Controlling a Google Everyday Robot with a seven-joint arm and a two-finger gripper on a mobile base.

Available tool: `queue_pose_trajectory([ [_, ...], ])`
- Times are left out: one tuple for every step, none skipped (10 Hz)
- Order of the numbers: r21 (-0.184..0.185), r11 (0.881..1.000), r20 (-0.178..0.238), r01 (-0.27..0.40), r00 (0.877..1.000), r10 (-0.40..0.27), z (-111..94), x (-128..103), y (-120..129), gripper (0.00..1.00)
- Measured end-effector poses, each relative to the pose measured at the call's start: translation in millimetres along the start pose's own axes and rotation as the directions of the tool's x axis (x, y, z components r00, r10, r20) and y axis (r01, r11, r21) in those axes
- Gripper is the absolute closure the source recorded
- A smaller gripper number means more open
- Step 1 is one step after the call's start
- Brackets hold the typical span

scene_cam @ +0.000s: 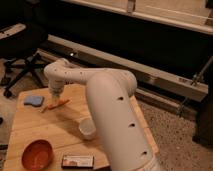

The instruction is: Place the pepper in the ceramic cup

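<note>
The slim tapered orange pepper [59, 103] lies flat on the wooden worktop [30, 127], long axis slanting, thin tip rightward. The end effector [56, 95] hangs open just over it, holding nothing.

Dim room around me, speckled floor [172, 127], black office chair [19, 44], pale rail [160, 80] along the dark wall [125, 35], my wooden tabletop [30, 125]
</note>
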Motion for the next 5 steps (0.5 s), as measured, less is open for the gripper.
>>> queue_pose_trajectory([
  [-0.006,1.000,-0.004,0.000,1.000,0.000,4.8,-1.2,3.5,0.35],
  [-0.011,1.000,-0.007,0.001,1.000,-0.001,9.1,-3.2,5.8,0.35],
  [-0.017,1.000,-0.010,0.003,1.000,-0.004,12.9,-6.6,7.6,0.35],
  [-0.024,1.000,-0.013,0.008,1.000,-0.008,16.6,-11.9,9.1,0.35],
  [-0.028,1.000,-0.014,0.008,1.000,-0.008,19.5,-14.9,9.4,0.35],
])
